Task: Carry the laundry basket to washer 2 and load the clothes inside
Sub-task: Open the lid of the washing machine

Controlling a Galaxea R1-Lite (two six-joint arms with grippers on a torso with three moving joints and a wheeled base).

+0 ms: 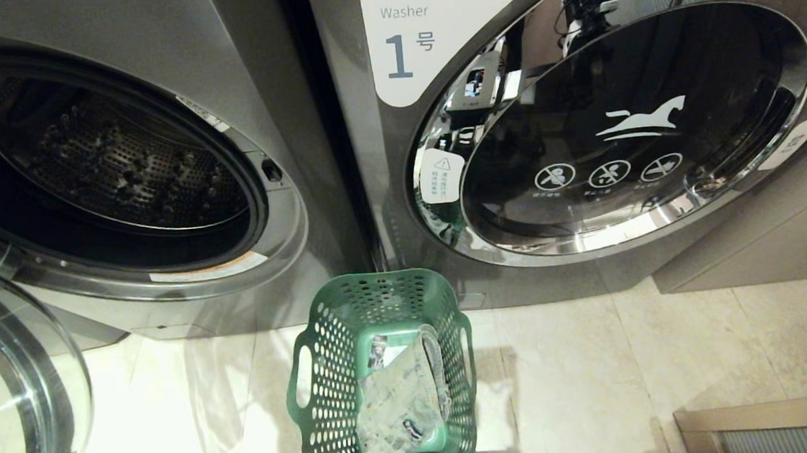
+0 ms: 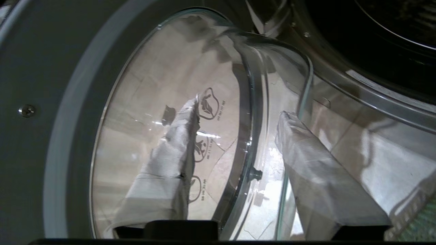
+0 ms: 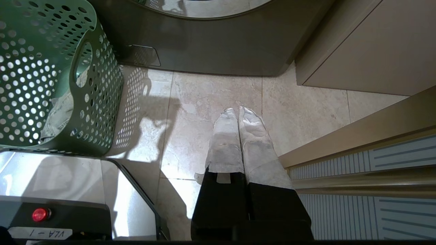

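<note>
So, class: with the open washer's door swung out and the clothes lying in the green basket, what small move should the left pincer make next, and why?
Probably close the left pincer on the glass door's edge to move the door. Its fingers straddle the door's edge, holding nothing, while the clothes lie unloaded and the drum gapes open.

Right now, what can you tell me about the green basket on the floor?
The green basket looks like plastic, with round holes all over its walls and a cut-out handle on each side. It stands upright on the pale tiled floor, just in front of the two washers, near the gap between them. Inside lies a crumpled, light patterned cloth. No hand touches it. In the right wrist view, the robot's base is close beside it.
</note>
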